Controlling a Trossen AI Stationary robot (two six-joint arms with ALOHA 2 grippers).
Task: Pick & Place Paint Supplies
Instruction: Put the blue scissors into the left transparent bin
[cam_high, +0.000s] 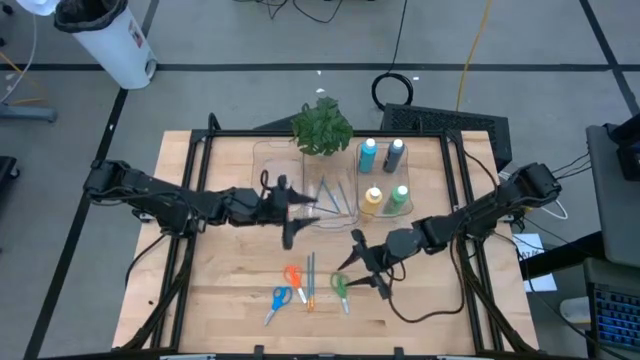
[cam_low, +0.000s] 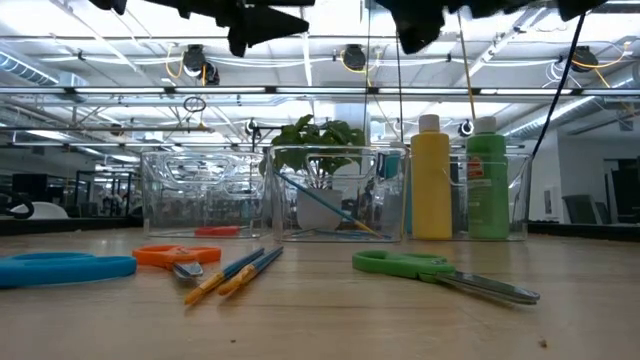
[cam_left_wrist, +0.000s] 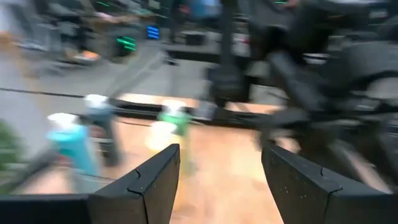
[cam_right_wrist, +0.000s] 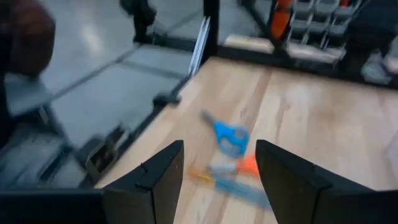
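Orange-handled scissors (cam_high: 292, 276), blue-handled scissors (cam_high: 278, 300) and green-handled scissors (cam_high: 340, 288) lie flat on the near part of the table, with two thin brushes (cam_high: 311, 280) between them. More brushes (cam_high: 335, 197) lean inside the middle clear bin. Light blue (cam_high: 368, 153), dark (cam_high: 395, 153), yellow (cam_high: 373, 199) and green (cam_high: 400, 197) bottles stand in the right bin. My left gripper (cam_high: 290, 218) hangs open above the table beside the middle bin. My right gripper (cam_high: 360, 262) is open, raised just right of the green scissors; its wrist view shows the blue scissors (cam_right_wrist: 229, 135) ahead.
Three clear bins (cam_low: 205, 195) stand in a row at the far side, the left one holding something red (cam_low: 215, 230). A leafy plant (cam_high: 322, 128) stands behind the middle bin. Bare wood (cam_high: 430, 300) lies near the right front corner. Cables trail off the right edge.
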